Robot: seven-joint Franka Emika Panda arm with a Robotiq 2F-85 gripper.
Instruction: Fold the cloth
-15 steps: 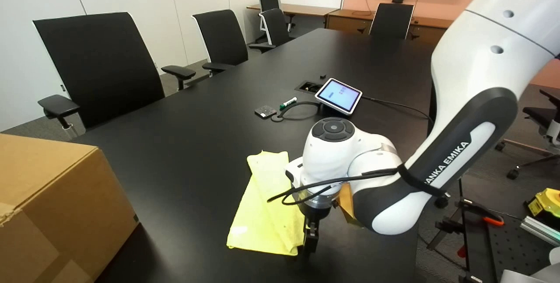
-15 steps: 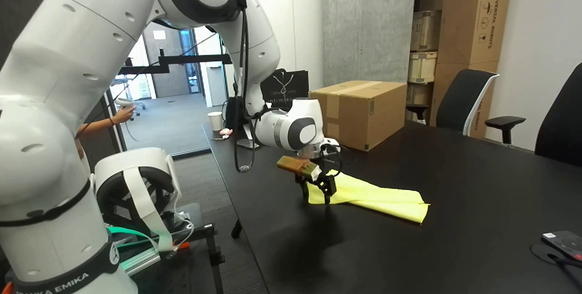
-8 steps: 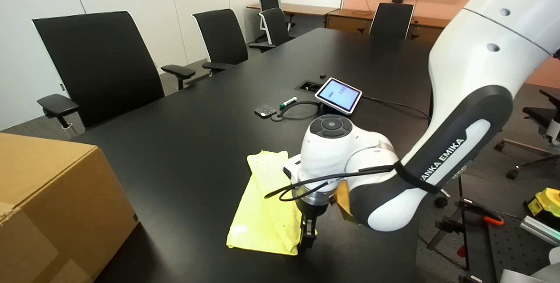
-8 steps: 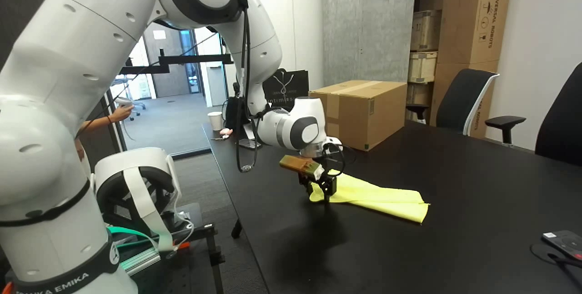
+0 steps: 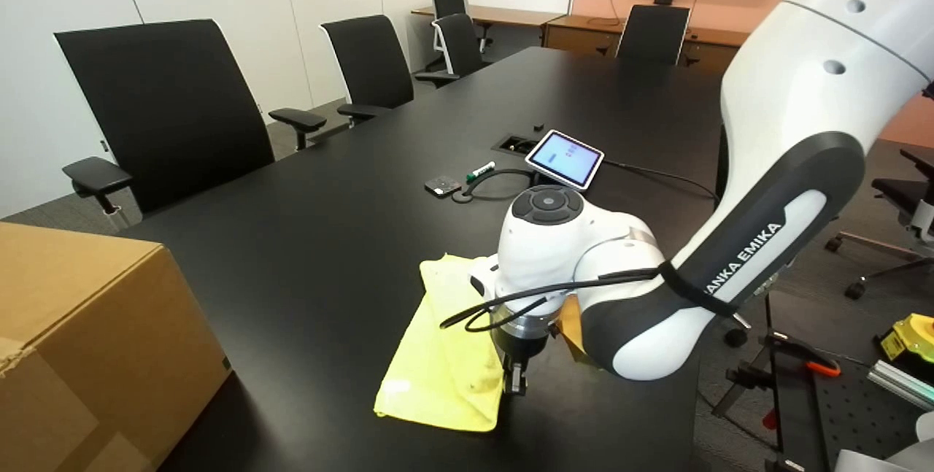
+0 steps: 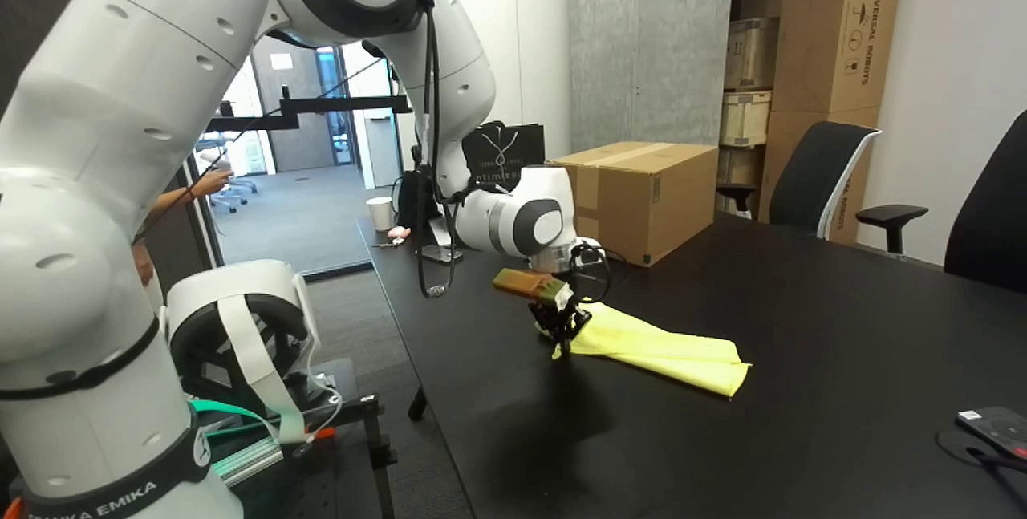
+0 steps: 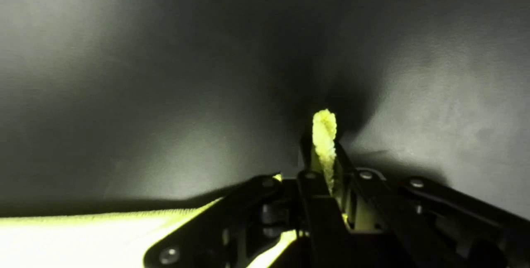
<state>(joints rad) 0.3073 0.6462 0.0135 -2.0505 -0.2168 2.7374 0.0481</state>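
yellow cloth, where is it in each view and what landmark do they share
In an exterior view: yellow cloth below centre, slightly left.
In an exterior view: yellow cloth below and right of centre.
Wrist view: yellow cloth at lower left, and pinched in the claw below and right of centre.
Shared landmark: the claw, at the yellow cloth's edge in all three.

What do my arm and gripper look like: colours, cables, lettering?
The glossy white, rounded robot arm has dark grey panels, white "EMIKA" lettering, a black strap and looping black cables. Below a silvery metal ring, the black, narrow-linked gripper shows round silvery screw heads.
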